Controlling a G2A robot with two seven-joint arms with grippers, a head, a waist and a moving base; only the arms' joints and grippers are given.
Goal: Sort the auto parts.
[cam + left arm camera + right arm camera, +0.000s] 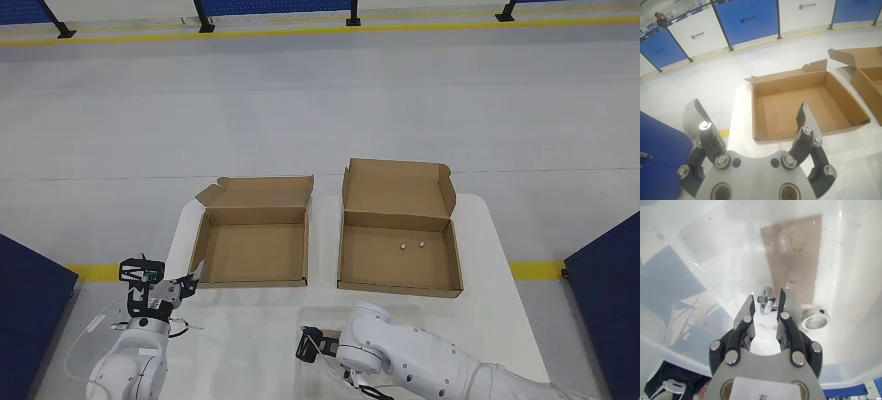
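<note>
A small silver flanged part with a screw (pixel 765 303) lies inside a white bin (pixel 715 247). My right gripper (pixel 767 296) is lowered into the bin, open, with its fingers on either side of that part. A silver ring collar (pixel 815 321) lies just beside one finger. In the top view the right gripper (pixel 308 345) is at the table's front middle. My left gripper (pixel 750 104) hangs open and holds nothing, near the front left corner of the empty left cardboard box (pixel 802 106). The right cardboard box (pixel 400 262) holds two small parts (pixel 411 243).
Both boxes (pixel 250 255) stand side by side at the back of the white table (pixel 480 230), lids folded up. A brown patch (pixel 793 256) marks the bin's floor. Blue partition panels (pixel 745 19) stand on the floor beyond the table.
</note>
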